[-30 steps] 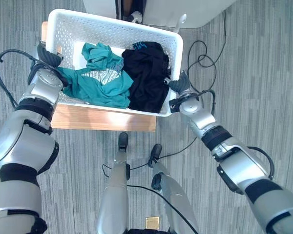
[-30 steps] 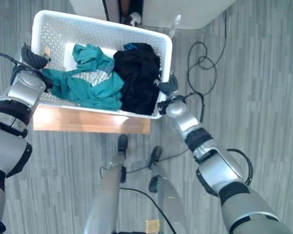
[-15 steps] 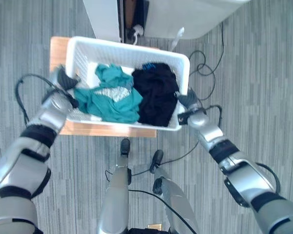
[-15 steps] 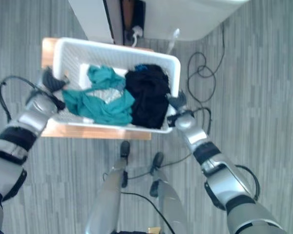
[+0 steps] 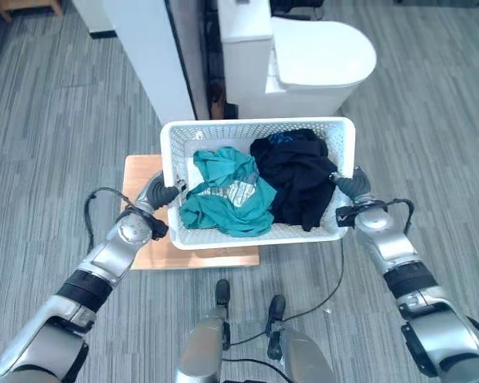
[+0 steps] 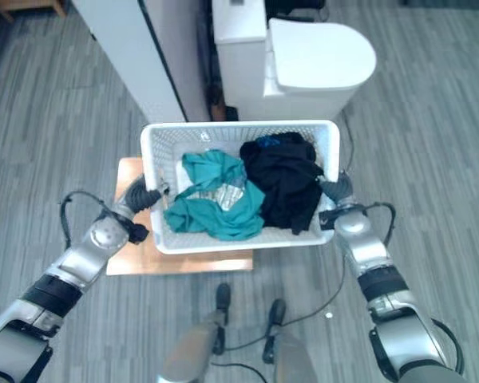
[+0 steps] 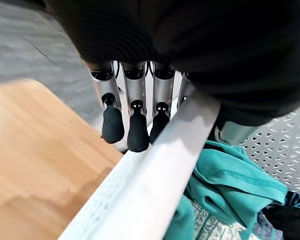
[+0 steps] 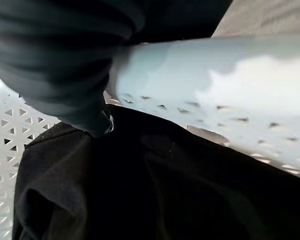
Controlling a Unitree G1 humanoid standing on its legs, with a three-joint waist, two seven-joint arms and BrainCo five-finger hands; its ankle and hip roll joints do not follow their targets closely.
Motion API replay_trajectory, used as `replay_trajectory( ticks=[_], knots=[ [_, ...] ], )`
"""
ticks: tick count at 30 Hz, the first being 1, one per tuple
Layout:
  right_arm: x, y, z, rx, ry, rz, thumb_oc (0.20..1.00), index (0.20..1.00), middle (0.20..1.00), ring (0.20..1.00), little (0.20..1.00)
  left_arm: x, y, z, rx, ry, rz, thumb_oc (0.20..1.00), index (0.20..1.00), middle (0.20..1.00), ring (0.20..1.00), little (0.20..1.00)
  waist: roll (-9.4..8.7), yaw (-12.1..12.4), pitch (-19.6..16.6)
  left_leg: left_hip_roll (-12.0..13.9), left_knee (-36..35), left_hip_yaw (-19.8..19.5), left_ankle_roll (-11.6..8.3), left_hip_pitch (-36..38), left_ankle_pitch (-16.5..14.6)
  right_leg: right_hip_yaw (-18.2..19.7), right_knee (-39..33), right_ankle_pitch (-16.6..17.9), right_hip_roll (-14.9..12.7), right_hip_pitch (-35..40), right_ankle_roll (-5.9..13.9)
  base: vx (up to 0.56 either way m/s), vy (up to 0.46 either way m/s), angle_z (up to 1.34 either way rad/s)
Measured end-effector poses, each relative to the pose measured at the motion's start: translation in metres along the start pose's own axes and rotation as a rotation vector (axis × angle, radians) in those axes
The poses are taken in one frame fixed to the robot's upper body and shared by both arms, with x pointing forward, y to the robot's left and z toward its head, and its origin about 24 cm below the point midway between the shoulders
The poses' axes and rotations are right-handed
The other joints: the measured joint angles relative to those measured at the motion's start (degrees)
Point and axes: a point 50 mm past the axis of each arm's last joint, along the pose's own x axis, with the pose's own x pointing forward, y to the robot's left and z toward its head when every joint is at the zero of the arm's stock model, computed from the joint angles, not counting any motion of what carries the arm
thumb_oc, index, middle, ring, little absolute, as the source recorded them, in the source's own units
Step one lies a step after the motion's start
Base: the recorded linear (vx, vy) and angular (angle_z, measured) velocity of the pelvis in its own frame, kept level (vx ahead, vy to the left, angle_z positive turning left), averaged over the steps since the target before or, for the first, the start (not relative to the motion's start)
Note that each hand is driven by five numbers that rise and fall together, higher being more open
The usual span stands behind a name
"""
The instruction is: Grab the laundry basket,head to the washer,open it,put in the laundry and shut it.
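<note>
The white perforated laundry basket (image 5: 255, 125) hangs between my two hands, above the right part of a low wooden table (image 5: 144, 239). Inside it, teal clothes (image 5: 227, 195) lie on the left and black clothes (image 5: 299, 179) on the right. My left hand (image 5: 156, 194) grips the basket's left rim; in the left wrist view its fingers (image 7: 135, 125) curl under the rim (image 7: 155, 175). My right hand (image 5: 353, 185) clasps the right rim, and the right wrist view has its dark cover (image 8: 55, 65) against the rim (image 8: 215, 75) over the black clothes (image 8: 140, 190).
A white rounded toilet (image 5: 303, 56) stands right behind the basket, with a tall white panel (image 5: 144, 56) to its left and a dark gap between them. Grey striped carpet (image 5: 48, 144) lies all around. A black cable (image 5: 327, 287) trails on the floor at the right.
The whole view has swung up and back, bringing in the white toilet and the panel. The basket has come up off the wooden table and shifted right, still held by both hands.
</note>
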Motion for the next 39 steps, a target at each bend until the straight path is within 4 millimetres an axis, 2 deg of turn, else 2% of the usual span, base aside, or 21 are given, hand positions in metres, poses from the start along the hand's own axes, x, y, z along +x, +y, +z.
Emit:
replay_trajectory(
  ticks=[2, 3, 7, 9, 10, 12, 14, 20, 25, 26, 29, 30, 31, 32, 33, 34, 35, 36, 37, 39],
  knots=[
    [-0.001, -0.007, -0.004, -0.014, 0.007, -0.020, 0.200, 0.200, 0.200, 0.200, 0.200, 0.003, -0.011, 0.000, -0.018, 0.013, -0.027, 0.200, 0.200, 0.200, 0.200, 0.200, 0.24, -1.7, -0.5, 0.1, -0.7, 0.2, 0.01, 1.3, 0.0, 0.0, -0.4, -0.1, 0.1, 0.8, 0.20, 0.03, -0.065, -0.08],
    [-0.004, -0.013, -0.011, -0.011, 0.031, -0.042, 0.200, 0.200, 0.200, 0.200, 0.200, 0.007, -0.029, 0.000, -0.034, 0.034, -0.076, 0.200, 0.200, 0.200, 0.200, 0.200, 0.47, -2.8, -1.7, 0.2, -1.2, 0.9, 0.00, 2.3, 0.0, 0.5, -0.8, -0.1, 0.2, 1.5, 0.23, 0.00, -0.088, -0.22],
    [-0.006, -0.024, -0.028, -0.048, 0.104, -0.067, 0.200, 0.200, 0.200, 0.200, 0.200, 0.016, -0.057, -0.004, -0.057, 0.096, -0.159, 0.200, 0.200, 0.200, 0.200, 0.200, 1.32, -6.2, -4.9, 0.5, -2.2, 1.8, 0.02, 4.5, 0.0, 1.8, -2.2, 0.2, 0.7, 3.1, 0.09, -0.01, -0.073, -0.24],
    [-0.009, -0.029, -0.038, -0.072, 0.141, -0.074, 0.200, 0.200, 0.200, 0.200, 0.200, 0.018, -0.072, -0.007, -0.069, 0.138, -0.193, 0.200, 0.200, 0.200, 0.200, 0.200, 2.04, -6.6, -7.4, 1.0, -3.3, 3.2, 0.03, 6.2, 0.0, 3.8, -3.2, 0.7, 1.4, 3.9, -0.11, -0.02, -0.111, -0.49],
    [-0.010, -0.031, -0.041, -0.085, 0.152, -0.077, 0.200, 0.200, 0.200, 0.200, 0.200, 0.020, -0.081, -0.004, -0.077, 0.143, -0.211, 0.200, 0.200, 0.200, 0.200, 0.200, 2.26, -8.3, -7.9, 1.3, -3.6, 3.1, 0.00, 6.8, 0.0, 4.3, -4.2, 0.9, 1.7, 4.6, -0.07, -0.04, -0.109, -0.30],
    [-0.010, -0.035, -0.051, -0.109, 0.194, -0.085, 0.200, 0.200, 0.200, 0.200, 0.200, 0.029, -0.096, -0.007, -0.070, 0.224, -0.245, 0.200, 0.200, 0.200, 0.200, 0.200, 2.63, -9.2, -9.7, 1.6, -3.8, 3.8, -0.05, 7.5, 0.0, 4.8, -4.9, 0.8, 2.0, 5.0, 0.03, -0.05, -0.089, -0.20],
    [-0.012, -0.037, -0.056, -0.136, 0.221, -0.082, 0.200, 0.200, 0.200, 0.200, 0.200, 0.029, -0.102, -0.006, -0.068, 0.244, -0.258, 0.200, 0.200, 0.200, 0.200, 0.200, 3.00, -11.0, -11.3, 2.1, -4.0, 4.4, -0.14, 7.5, 0.1, 5.4, -5.1, 1.1, 2.5, 4.8, 0.02, -0.05, -0.084, -0.30],
    [-0.014, -0.055, -0.059, -0.170, 0.241, -0.102, 0.200, 0.200, 0.200, 0.200, 0.200, 0.034, -0.119, 0.003, -0.078, 0.268, -0.295, 0.200, 0.200, 0.200, 0.200, 0.200, 3.39, -14.8, -11.7, 3.5, -4.5, 4.7, -1.62, 7.6, 1.1, 7.7, -6.8, 2.5, 4.0, 4.5, -0.50, -0.08, -0.108, -0.22],
    [-0.015, -0.050, -0.062, -0.170, 0.256, -0.081, 0.200, 0.200, 0.200, 0.200, 0.200, 0.038, -0.115, 0.002, -0.067, 0.298, -0.282, 0.200, 0.200, 0.200, 0.200, 0.200, 3.37, -15.6, -11.7, 4.4, -4.3, 5.3, -2.52, 7.6, 1.7, 9.7, -6.8, 3.5, 4.7, 2.9, -0.99, -0.04, -0.063, -0.42],
    [-0.015, -0.048, -0.064, -0.161, 0.267, -0.073, 0.200, 0.200, 0.200, 0.200, 0.200, 0.041, -0.111, 0.003, -0.055, 0.303, -0.272, 0.200, 0.200, 0.200, 0.200, 0.200, 3.32, -15.7, -11.7, 4.5, -3.4, 6.3, -2.89, 7.5, 2.0, 11.6, -6.6, 3.4, 4.8, 2.3, -1.31, -0.05, -0.049, -0.59],
    [-0.014, -0.046, -0.063, -0.154, 0.268, -0.064, 0.200, 0.200, 0.200, 0.200, 0.200, 0.046, -0.103, 0.006, -0.045, 0.295, -0.253, 0.200, 0.200, 0.200, 0.200, 0.200, 3.20, -15.4, -11.6, 4.1, -1.0, 5.7, -3.94, 7.3, 2.7, 14.1, -6.4, 3.3, 4.0, 1.8, -1.31, -0.03, 0.001, -0.63],
    [-0.013, -0.044, -0.062, -0.150, 0.268, -0.057, 0.200, 0.200, 0.200, 0.200, 0.200, 0.047, -0.100, 0.006, -0.040, 0.293, -0.244, 0.200, 0.200, 0.200, 0.200, 0.200, 3.04, -15.3, -11.5, 3.5, 0.1, 3.9, -3.93, 7.1, 2.7, 14.7, -6.4, 3.5, 3.6, 1.8, -1.17, 0.00, -0.006, -0.58],
    [-0.013, -0.044, -0.063, -0.152, 0.271, -0.057, 0.200, 0.200, 0.200, 0.200, 0.200, 0.049, -0.097, 0.009, -0.038, 0.284, -0.238, 0.200, 0.200, 0.200, 0.200, 0.200, 2.88, -15.5, -11.4, 3.1, 1.4, 0.6, -4.20, 6.7, 2.7, 16.1, -6.2, 3.7, 3.6, 1.8, -1.00, 0.02, 0.013, -0.46],
    [-0.013, -0.041, -0.064, -0.157, 0.277, -0.048, 0.200, 0.200, 0.200, 0.200, 0.200, 0.052, -0.091, 0.011, -0.031, 0.279, -0.223, 0.200, 0.200, 0.200, 0.200, 0.200, 2.53, -15.8, -11.2, 1.9, 2.9, -3.9, -4.59, 6.3, 1.0, 18.3, -6.1, 5.2, 4.0, 1.8, -1.13, 0.03, 0.046, -0.61],
    [-0.010, -0.039, -0.061, -0.159, 0.275, -0.042, 0.200, 0.200, 0.200, 0.200, 0.200, 0.053, -0.086, 0.012, -0.026, 0.273, -0.212, 0.200, 0.200, 0.200, 0.200, 0.200, 1.76, -15.5, -10.7, -1.2, 4.0, -10.7, -4.82, 6.6, -2.8, 21.2, -5.6, 6.0, 3.9, 1.4, -2.27, 0.02, 0.082, -0.82],
    [-0.007, -0.032, -0.058, -0.147, 0.267, -0.026, 0.200, 0.200, 0.200, 0.200, 0.200, 0.054, -0.081, 0.009, -0.019, 0.280, -0.200, 0.200, 0.200, 0.200, 0.200, 0.200, 1.36, -14.9, -10.5, -4.4, 4.8, -15.4, -4.69, 7.0, -4.8, 24.3, -5.6, 5.4, 3.6, 1.1, -1.19, 0.00, 0.101, -1.68],
    [-0.003, -0.023, -0.054, -0.133, 0.263, -0.010, 0.200, 0.200, 0.200, 0.200, 0.200, 0.056, -0.071, 0.005, -0.005, 0.298, -0.164, 0.200, 0.200, 0.200, 0.200, 0.200, 1.46, -13.7, -10.5, -8.3, 6.5, -17.5, -3.02, 7.6, -5.3, 28.2, -5.7, 5.8, 4.8, 0.3, 0.49, 0.01, 0.135, -1.50],
    [-0.003, -0.019, -0.057, -0.133, 0.272, 0.000, 0.200, 0.200, 0.200, 0.200, 0.200, 0.057, -0.068, 0.006, 0.001, 0.306, -0.149, 0.200, 0.200, 0.200, 0.200, 0.200, 1.20, -14.1, -10.2, -8.2, 7.0, -15.6, -2.09, 7.8, -5.4, 28.0, -5.7, 7.3, 5.3, 0.3, -0.30, -0.03, 0.218, -1.24],
    [-0.004, -0.014, -0.058, -0.134, 0.276, 0.013, 0.200, 0.200, 0.200, 0.200, 0.200, 0.060, -0.064, 0.009, 0.010, 0.304, -0.131, 0.200, 0.200, 0.200, 0.200, 0.200, 0.58, -15.5, -10.0, -7.9, 6.3, -15.9, -1.29, 8.3, -6.2, 28.4, -6.0, 7.5, 5.6, 0.2, 0.32, -0.02, 0.183, -0.40],
    [-0.003, -0.018, -0.057, -0.105, 0.277, -0.004, 0.200, 0.200, 0.200, 0.200, 0.200, 0.060, -0.066, 0.011, 0.009, 0.294, -0.132, 0.200, 0.200, 0.200, 0.200, 0.200, 1.00, -15.8, -10.0, -7.0, 3.7, -14.1, -0.17, 9.2, -6.9, 30.0, -6.4, 8.0, 6.6, -0.5, 1.06, -0.05, 0.143, -0.48]
  ],
)
